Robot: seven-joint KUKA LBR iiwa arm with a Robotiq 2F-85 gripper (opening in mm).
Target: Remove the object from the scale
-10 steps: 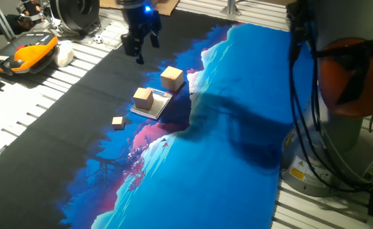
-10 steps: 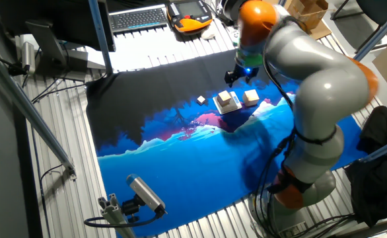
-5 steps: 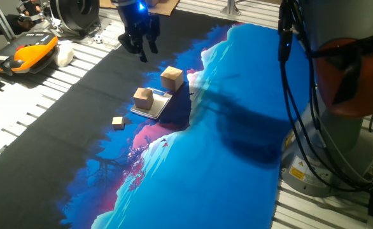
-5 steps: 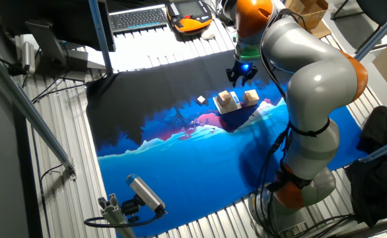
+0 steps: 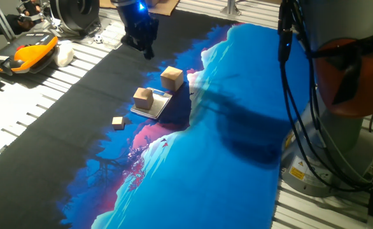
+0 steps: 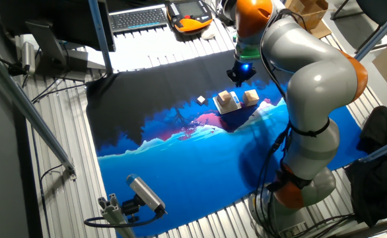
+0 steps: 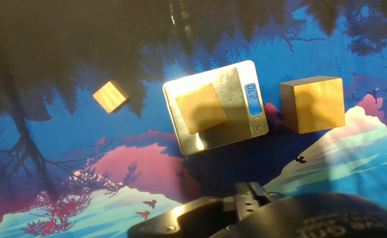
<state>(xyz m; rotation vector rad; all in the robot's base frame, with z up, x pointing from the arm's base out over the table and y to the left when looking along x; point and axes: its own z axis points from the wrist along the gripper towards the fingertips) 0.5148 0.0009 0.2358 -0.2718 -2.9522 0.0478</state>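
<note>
The cube (image 7: 200, 108) sits on the scale (image 7: 241, 129), toward the side away from the display, with a larger cube (image 7: 312, 104) just beside the scale and a tiny cube (image 7: 111, 96) apart on the other side. The end effector (image 5: 140, 39) hangs above the table (image 5: 237, 127), well apart from all three — its fingers are nearly closed. A descent off-centre could catch the scale's edge and drag it. The larger cube could be taken by mistake — it looks alike.
</note>
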